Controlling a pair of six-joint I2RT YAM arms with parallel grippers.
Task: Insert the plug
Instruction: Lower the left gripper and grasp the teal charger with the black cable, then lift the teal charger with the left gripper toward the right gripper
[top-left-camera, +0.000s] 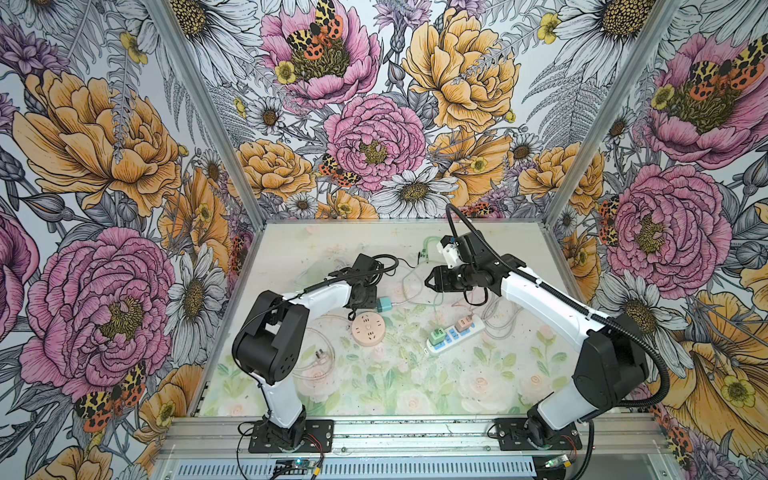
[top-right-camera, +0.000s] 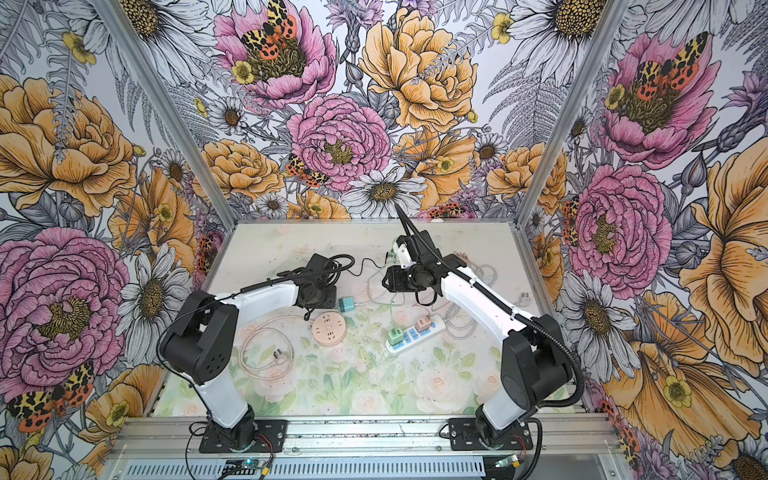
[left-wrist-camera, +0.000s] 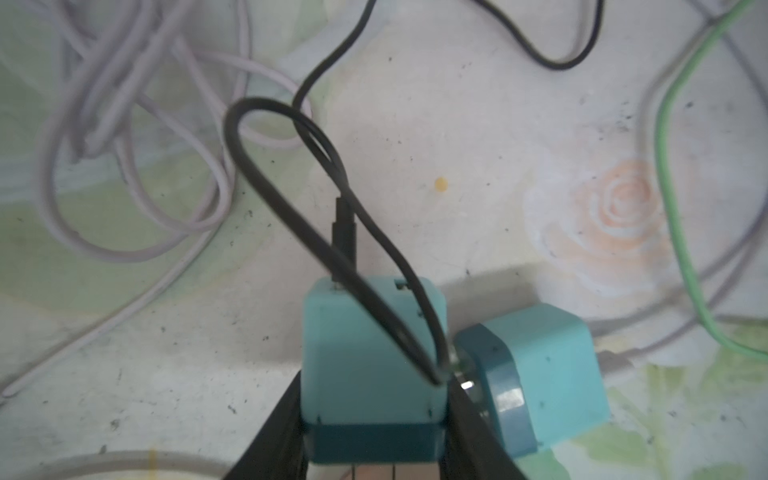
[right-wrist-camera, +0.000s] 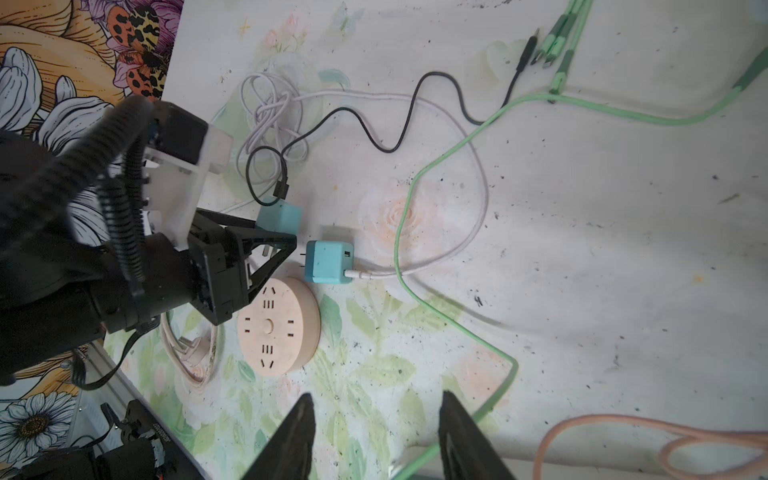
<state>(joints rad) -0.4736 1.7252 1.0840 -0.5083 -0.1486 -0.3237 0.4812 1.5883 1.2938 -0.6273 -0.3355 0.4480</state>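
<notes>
On table (top-left-camera: 415, 386): round socket (top-left-camera: 368, 328) left of centre, cube charger (top-left-camera: 384, 304) lying just behind it, held charger (left-wrist-camera: 374, 353) in left gripper (left-wrist-camera: 376, 399) just beside that, power strip (top-left-camera: 455, 334) off right carrying two adapters (top-left-camera: 437, 336), loose plug (top-left-camera: 320, 356) front-left of socket.

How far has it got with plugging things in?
Done, apparently: a green charger and a pink charger sit plugged into the white power strip. In hand: the left gripper clamps a teal charger, near the round pink socket, not yet inserted. Left: seating it; a second teal charger lies loose nearby. The right gripper is open and empty.
</notes>
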